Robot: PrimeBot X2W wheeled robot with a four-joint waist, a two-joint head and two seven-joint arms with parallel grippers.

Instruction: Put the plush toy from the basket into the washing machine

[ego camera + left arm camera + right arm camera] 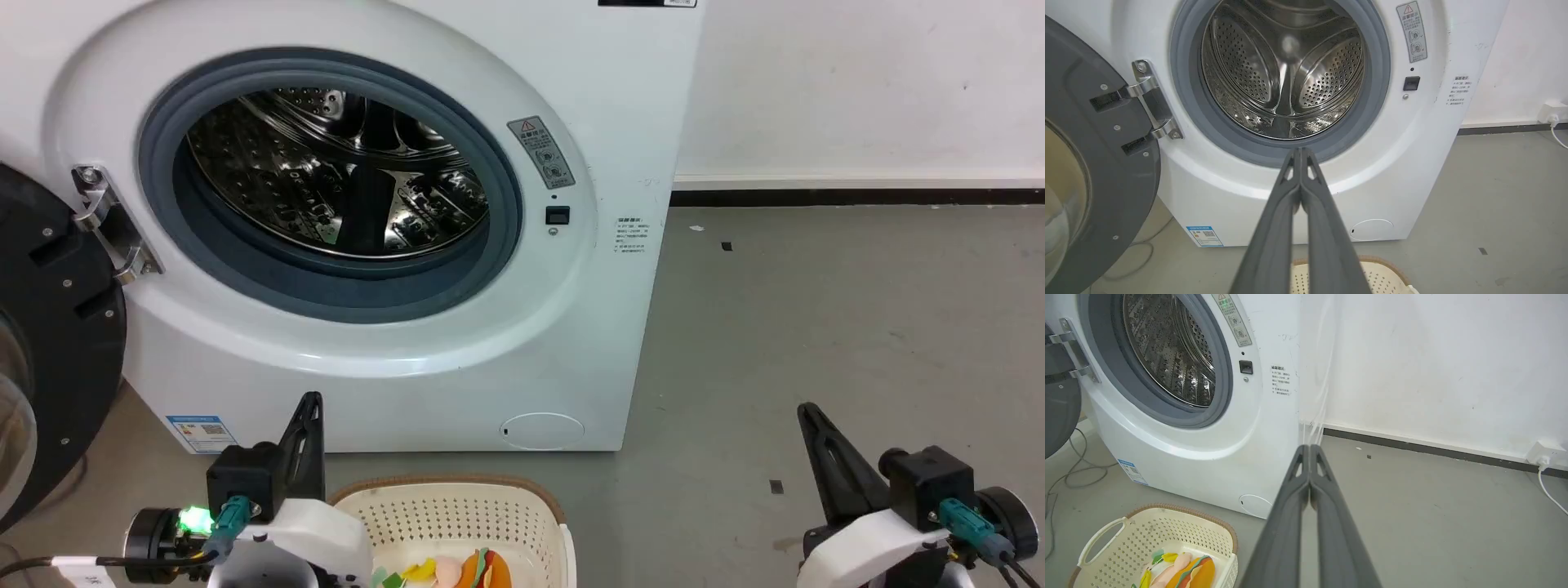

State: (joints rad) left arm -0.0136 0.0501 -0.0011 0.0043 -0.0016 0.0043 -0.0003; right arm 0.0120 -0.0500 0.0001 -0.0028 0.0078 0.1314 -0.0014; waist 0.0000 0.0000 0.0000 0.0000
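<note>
**Grey floor, open drum, toy waiting in the basket**

Grey concrete floor [816,327] below a white wall [857,82], dark baseboard along the join. Against that wall, the washing machine [588,343], its black door [57,343] swung wide on the hinge to the left. Leaves the grey gasket [508,204] and steel drum [326,188] unobstructed, ready for loading.

Just before the machine's front, on the floor, the basket [457,510], set between the two arms and likely within reach of either. On its inner bottom, toward the near end, the plush toy [483,570]: orange bun, green and red layers, pink and yellow bits beside it. Lies loose and untouched, well below the rim.

Left gripper [1300,152], fingers pressed together with nothing between them, raised near the basket's far left rim and aimed at the lower gasket. Right gripper [1309,448], likewise closed and empty, out over bare floor to the right of the machine, well apart from the basket. Reads as a resting pose on both sides, so no grasp begun.

Probably calls next for parting one pair of fingers and dipping into the basket. Should squash easily, being soft, yet may dangle awkwardly by the small figure.
</note>
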